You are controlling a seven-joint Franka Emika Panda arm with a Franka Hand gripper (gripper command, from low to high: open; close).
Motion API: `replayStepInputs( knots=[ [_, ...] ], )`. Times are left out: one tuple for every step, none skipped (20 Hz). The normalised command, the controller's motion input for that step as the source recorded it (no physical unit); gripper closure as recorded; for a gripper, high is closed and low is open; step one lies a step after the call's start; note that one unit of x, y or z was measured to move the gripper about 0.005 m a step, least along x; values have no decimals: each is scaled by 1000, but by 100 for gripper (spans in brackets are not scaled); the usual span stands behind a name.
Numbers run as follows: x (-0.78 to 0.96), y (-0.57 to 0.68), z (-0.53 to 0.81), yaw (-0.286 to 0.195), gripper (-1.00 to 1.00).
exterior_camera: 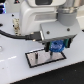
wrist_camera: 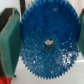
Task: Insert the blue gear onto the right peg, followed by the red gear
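Note:
The blue gear point(wrist_camera: 47, 42) fills the wrist view, a bright-blue toothed disc with a centre hole, clamped between my two green finger pads point(wrist_camera: 10, 42). In the exterior view my gripper point(exterior_camera: 55, 47) holds the blue gear point(exterior_camera: 56, 47) just above the grey, black-rimmed plate point(exterior_camera: 37, 60), toward its end on the exterior view's right. A thin dark pin point(exterior_camera: 36, 56) stands on the plate to the left of the gear. The right peg shows just below the gear, only its top hidden. A sliver of red point(wrist_camera: 5, 80) shows at the wrist view's corner; I cannot tell whether it is the red gear.
The plate lies on a white table point(exterior_camera: 15, 70). The arm's white body point(exterior_camera: 45, 15) and a black cable point(exterior_camera: 12, 36) hang over the area behind the plate. Dark background lies beyond the table.

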Motion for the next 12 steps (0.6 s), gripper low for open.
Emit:
replayStepInputs(
  knots=[
    [97,-140,-116,0,100],
    [125,-121,-40,0,100],
    [126,-113,-120,0,100],
    [124,-199,-151,0,100],
    [114,-115,-132,0,100],
    [83,-153,-129,0,100],
    [50,26,-141,0,100],
    [7,-43,-123,0,100],
    [26,-158,-157,0,100],
    [25,15,-173,0,100],
    [-2,14,-141,0,100],
    [14,9,-45,0,100]
  ],
)
